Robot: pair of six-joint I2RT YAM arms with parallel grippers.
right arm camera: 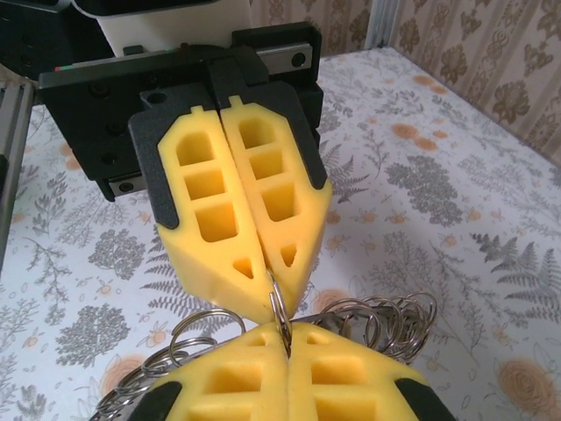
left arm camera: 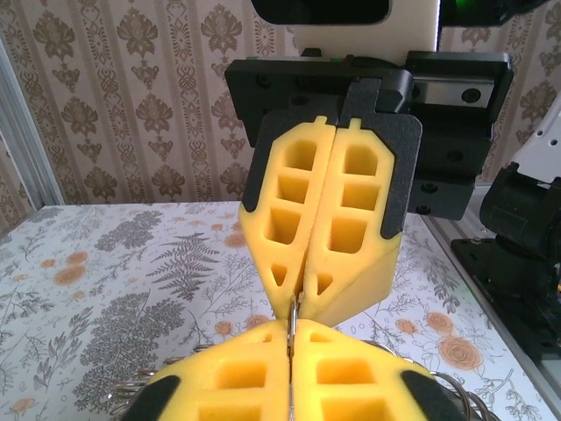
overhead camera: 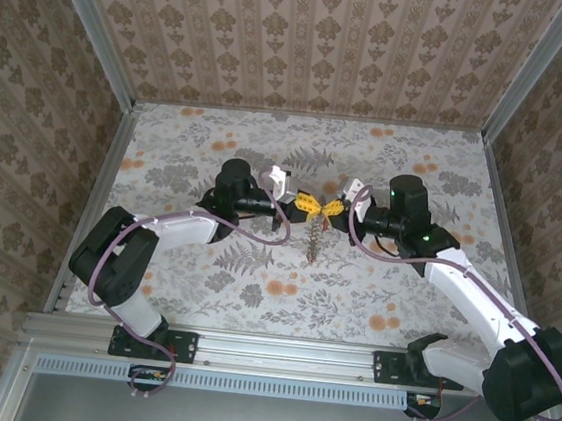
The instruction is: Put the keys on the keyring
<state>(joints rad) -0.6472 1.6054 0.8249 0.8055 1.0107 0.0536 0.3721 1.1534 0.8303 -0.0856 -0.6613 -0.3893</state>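
The left pincer (overhead camera: 307, 203) and the right pincer (overhead camera: 333, 208) meet nose to nose in the air, above the middle of the flowery tabletop (overhead camera: 404, 284). Both pincers are yellow and both are closed tight. They are both pinching the same thing, a thin silver keyring (right arm camera: 277, 307) that stands up straight between their tips. More silver loops (right arm camera: 386, 316) are linked in a bunch and hang just under the pincers. From above, the bunch looks like a short chain dangling down over the tabletop, but it is too small there to see well. Walls (overhead camera: 309, 43) with a brown leafy pattern stand around the tabletop.
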